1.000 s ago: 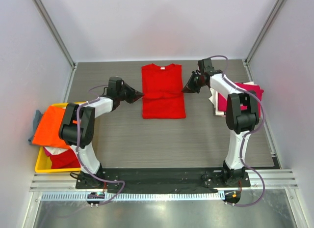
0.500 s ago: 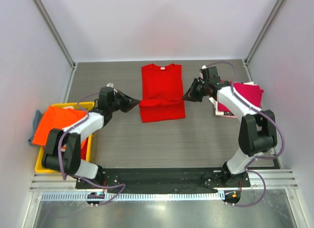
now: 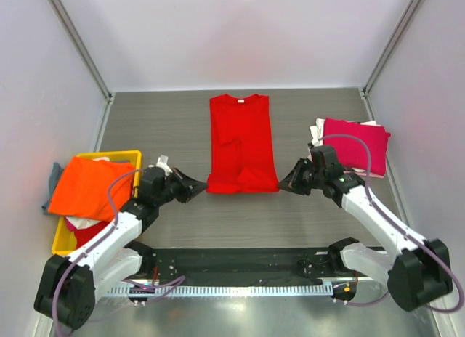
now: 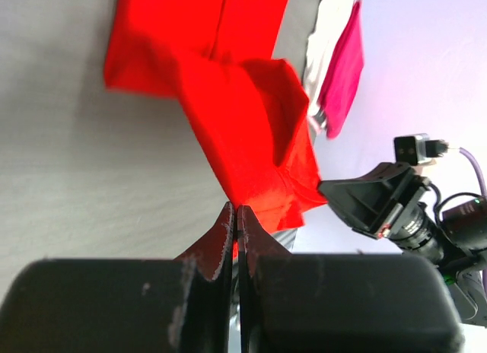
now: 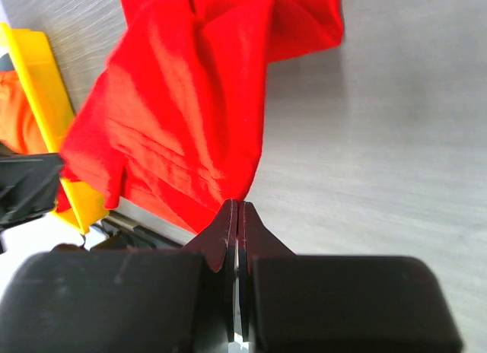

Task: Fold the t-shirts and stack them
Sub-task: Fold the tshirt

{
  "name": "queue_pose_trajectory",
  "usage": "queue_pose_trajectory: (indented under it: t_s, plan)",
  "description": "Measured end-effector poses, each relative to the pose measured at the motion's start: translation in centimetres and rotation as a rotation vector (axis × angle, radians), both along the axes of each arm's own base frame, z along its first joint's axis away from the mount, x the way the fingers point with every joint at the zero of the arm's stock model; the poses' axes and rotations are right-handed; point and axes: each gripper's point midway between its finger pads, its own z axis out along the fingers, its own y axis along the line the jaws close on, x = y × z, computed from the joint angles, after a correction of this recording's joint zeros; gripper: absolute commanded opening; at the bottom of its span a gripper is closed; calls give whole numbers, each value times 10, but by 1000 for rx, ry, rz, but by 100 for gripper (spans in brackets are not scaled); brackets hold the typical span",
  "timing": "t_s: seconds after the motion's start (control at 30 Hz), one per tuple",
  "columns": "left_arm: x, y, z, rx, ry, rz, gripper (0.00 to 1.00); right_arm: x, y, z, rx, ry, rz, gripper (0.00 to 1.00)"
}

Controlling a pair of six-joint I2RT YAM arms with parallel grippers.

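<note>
A bright red t-shirt (image 3: 240, 134) lies lengthwise at the table's middle, round neck at the far end and sleeves folded in. My left gripper (image 3: 196, 186) is shut on its near left corner, and my right gripper (image 3: 285, 184) is shut on its near right corner. In the left wrist view the red cloth (image 4: 243, 117) runs from the shut jaws (image 4: 237, 208). In the right wrist view the cloth (image 5: 183, 125) hangs bunched from the shut jaws (image 5: 237, 205). A folded magenta-pink shirt (image 3: 354, 137) lies on a white one (image 3: 317, 130) at the right.
A yellow crate (image 3: 116, 155) stands at the left edge, with an orange shirt (image 3: 91, 188) draped over it and red cloth below. A grey cloth (image 3: 54, 173) hangs off its far left side. Metal frame posts stand at the back corners.
Both arms drew back toward the near edge, from the shirt's sides to its near corners. The shirt's near hem has come with them, so the shirt now reaches closer to me.
</note>
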Motion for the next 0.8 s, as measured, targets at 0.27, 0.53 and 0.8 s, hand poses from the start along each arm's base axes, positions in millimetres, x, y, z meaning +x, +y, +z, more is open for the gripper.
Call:
queue_pose_trajectory:
  t_s: [0.27,0.53,0.8]
  plan:
    - [-29,-7,-15,-14,42,-22,1,-26,-7,-8,24,-3,-26,1]
    - [-36,-14,-24,-3,83,-48,0,-31,-4,-11,24,13,-8,1]
    - [-72,-29,-17,-46,65,-136,1,-71,6,-16,65,18,48,11]
